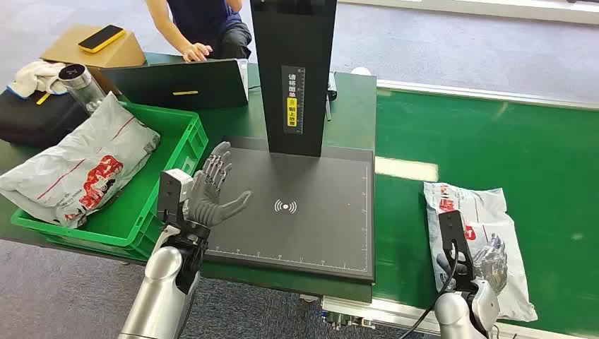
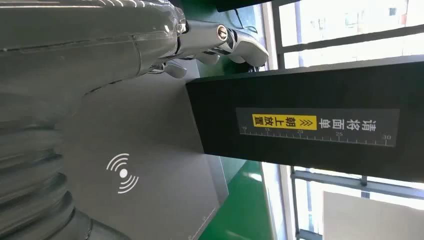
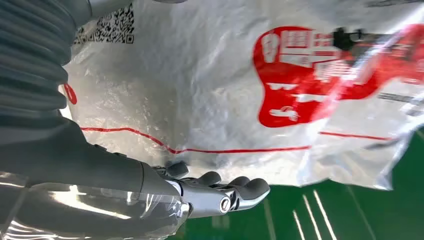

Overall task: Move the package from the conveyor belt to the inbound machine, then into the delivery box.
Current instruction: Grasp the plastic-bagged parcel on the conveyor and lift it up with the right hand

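Green conveyor belt (image 1: 494, 141) on the right, dark inbound machine (image 1: 311, 226) in the middle, green delivery box (image 1: 176, 134) on the left. Two packages: one package (image 1: 487, 212) lies flat on the belt, right hand (image 1: 487, 261) on top of it, fingers (image 3: 240, 190) seemingly alongside rather than gripping. The other white package (image 1: 78, 169) rests in the box. Left hand (image 1: 212, 194) hovers spread, empty, over the machine's edge.
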`<state>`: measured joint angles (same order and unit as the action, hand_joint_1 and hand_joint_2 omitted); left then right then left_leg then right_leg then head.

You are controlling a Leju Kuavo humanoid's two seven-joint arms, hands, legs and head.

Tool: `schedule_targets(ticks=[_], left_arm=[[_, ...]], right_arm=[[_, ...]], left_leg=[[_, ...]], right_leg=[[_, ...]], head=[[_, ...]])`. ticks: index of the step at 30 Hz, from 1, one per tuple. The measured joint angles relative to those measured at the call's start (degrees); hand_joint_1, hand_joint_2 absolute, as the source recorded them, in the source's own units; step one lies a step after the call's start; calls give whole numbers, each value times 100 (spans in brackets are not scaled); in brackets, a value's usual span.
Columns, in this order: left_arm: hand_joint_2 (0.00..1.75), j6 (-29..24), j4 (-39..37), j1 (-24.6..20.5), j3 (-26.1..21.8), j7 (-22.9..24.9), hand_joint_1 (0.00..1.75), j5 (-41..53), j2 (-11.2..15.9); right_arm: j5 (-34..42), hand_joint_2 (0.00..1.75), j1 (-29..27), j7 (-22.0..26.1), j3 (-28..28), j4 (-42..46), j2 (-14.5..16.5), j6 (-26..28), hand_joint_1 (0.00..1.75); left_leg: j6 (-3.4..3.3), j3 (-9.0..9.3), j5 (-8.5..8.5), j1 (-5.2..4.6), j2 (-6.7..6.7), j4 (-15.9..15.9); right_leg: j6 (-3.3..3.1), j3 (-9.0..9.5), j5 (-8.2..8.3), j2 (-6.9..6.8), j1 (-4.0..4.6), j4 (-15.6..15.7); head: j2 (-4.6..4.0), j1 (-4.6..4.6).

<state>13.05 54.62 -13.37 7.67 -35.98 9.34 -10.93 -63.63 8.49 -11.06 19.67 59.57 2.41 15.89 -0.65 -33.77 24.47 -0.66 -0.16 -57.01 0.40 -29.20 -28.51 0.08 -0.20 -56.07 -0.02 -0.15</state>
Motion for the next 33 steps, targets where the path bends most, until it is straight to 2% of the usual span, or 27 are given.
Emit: schedule_targets(ticks=[8,9,10,12,13,14,30,33], left_arm=[[175,-19,0,4,1,30,0,10,-30],[175,-22,0,5,1,32,0,10,-32],[175,-26,0,7,1,33,0,10,-33],[175,-28,0,9,1,33,0,10,-34],[175,-28,0,10,1,35,0,9,-34],[175,-28,0,10,1,39,0,7,-35],[175,-77,16,54,1,108,0,-65,-33],[175,-101,53,81,0,124,0,-84,-30]], right_arm=[[-226,175,183,-260,135,-633,-83,-355,0],[-238,175,207,-269,141,-690,-95,-358,12],[-245,175,226,-274,146,-736,-103,-362,49],[-252,175,256,-281,158,-808,-111,-370,136],[-254,175,268,-283,166,-838,-112,-380,168],[-255,175,279,-284,175,-863,-112,-394,174],[-143,175,479,-78,223,-1102,-207,-552,175],[71,175,485,258,222,-1125,-208,-312,175]], left_leg=[[0,0,0,0,-1,0],[0,0,0,0,-2,0],[0,0,0,0,-2,0],[0,0,0,-1,-2,0],[0,0,0,-1,-2,0],[-1,0,0,-1,-2,-1],[-1,8,0,0,-1,-2],[-1,8,0,0,-1,-2]], right_leg=[[0,1,0,-1,0,0],[0,1,0,-1,0,0],[0,2,0,-1,0,0],[0,2,0,-2,0,0],[0,2,0,-2,0,0],[0,3,0,-2,0,0],[2,12,1,-1,0,1],[2,12,1,-1,1,1]], head=[[-2,2],[-2,2],[-2,2],[-1,2],[-1,2],[-1,2],[-2,1],[-2,2]])
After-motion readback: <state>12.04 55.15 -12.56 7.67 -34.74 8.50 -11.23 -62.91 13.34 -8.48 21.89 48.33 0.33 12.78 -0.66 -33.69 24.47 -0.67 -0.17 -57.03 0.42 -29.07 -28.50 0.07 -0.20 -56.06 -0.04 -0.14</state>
